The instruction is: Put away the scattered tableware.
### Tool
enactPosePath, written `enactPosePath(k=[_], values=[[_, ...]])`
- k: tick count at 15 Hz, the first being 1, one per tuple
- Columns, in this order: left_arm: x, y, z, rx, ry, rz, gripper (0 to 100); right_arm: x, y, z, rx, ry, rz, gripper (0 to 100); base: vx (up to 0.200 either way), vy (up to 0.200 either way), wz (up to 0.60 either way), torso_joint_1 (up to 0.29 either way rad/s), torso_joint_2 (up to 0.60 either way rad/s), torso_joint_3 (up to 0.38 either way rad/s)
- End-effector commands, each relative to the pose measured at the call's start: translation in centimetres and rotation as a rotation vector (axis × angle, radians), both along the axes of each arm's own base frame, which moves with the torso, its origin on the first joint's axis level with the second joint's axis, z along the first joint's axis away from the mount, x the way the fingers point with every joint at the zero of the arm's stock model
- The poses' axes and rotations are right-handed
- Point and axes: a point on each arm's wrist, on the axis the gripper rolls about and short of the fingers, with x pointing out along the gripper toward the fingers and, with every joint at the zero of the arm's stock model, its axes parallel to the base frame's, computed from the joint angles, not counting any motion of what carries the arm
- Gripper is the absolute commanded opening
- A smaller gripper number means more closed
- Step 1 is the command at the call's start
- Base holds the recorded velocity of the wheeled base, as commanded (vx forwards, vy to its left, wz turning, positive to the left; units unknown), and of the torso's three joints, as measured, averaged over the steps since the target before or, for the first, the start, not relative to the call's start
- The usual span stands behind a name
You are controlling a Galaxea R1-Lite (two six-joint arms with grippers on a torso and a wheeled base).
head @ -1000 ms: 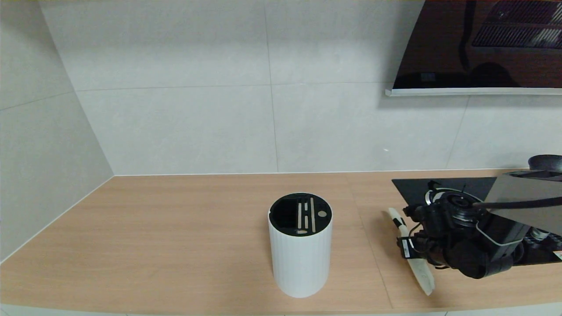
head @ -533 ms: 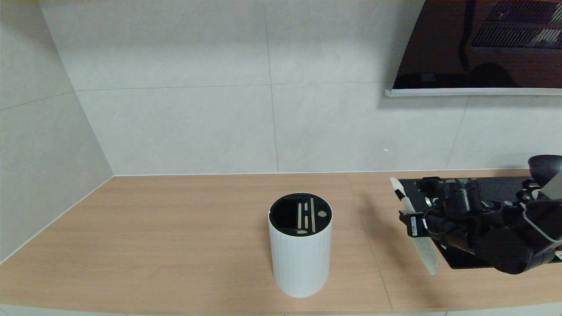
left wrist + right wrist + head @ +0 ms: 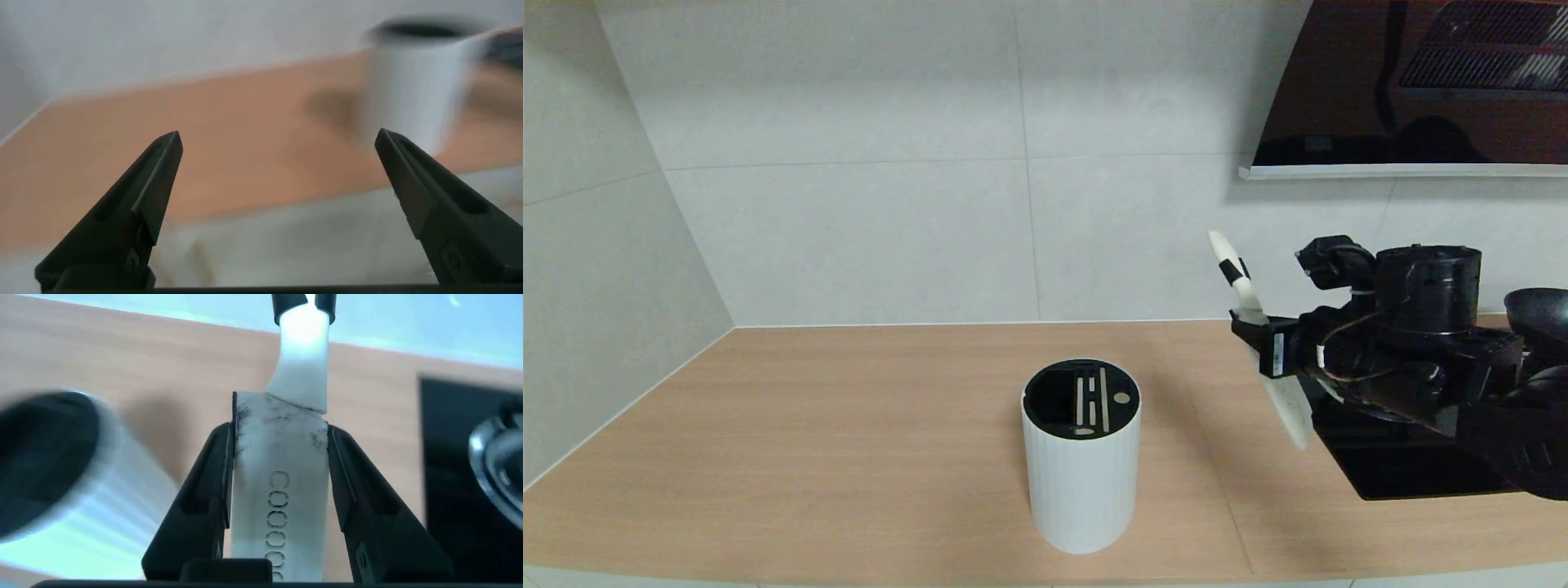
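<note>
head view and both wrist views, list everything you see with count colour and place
holder: one, white, black slotted top, upright mid-counter
knife: one, white, in the air right of the holder, handle up, blade tilted down
counter: one, light wood
cooktop: one, black, right end of the counter
dark vessel: one, far right, cut off
range hood: one, black, upper right
wall tiles: several, pale grey
right gripper: black, shut on the knife
left gripper: black, open, holding nothing

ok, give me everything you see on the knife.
White knife, ceramic-looking: flat smudged blade with print, rounded handle with a black band. It's in the air, tilted, handle up, tip down, above the counter between the holder and hob. The right pincer is shut on the blade near the handle; nothing else touches it.
</note>
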Motion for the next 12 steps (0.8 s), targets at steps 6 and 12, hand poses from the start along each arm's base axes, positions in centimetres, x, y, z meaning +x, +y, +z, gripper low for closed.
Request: enactPosePath(k=[6,12], values=[[13.8,-1.6,13.7,-0.135,0.346,-0.387,100,-5.7,6.3,1.5,0.024,-0.057,0.188,0,0.0,0.0,0.0,0.0,0.0,0.0],[22.3,-6.1,11.2,-0.586,0.566,-0.525,100,-8.3,8.9,1.4,0.041,-0.079,0.29,0,0.0,0.0,0.0,0.0,0.0,0.0]])
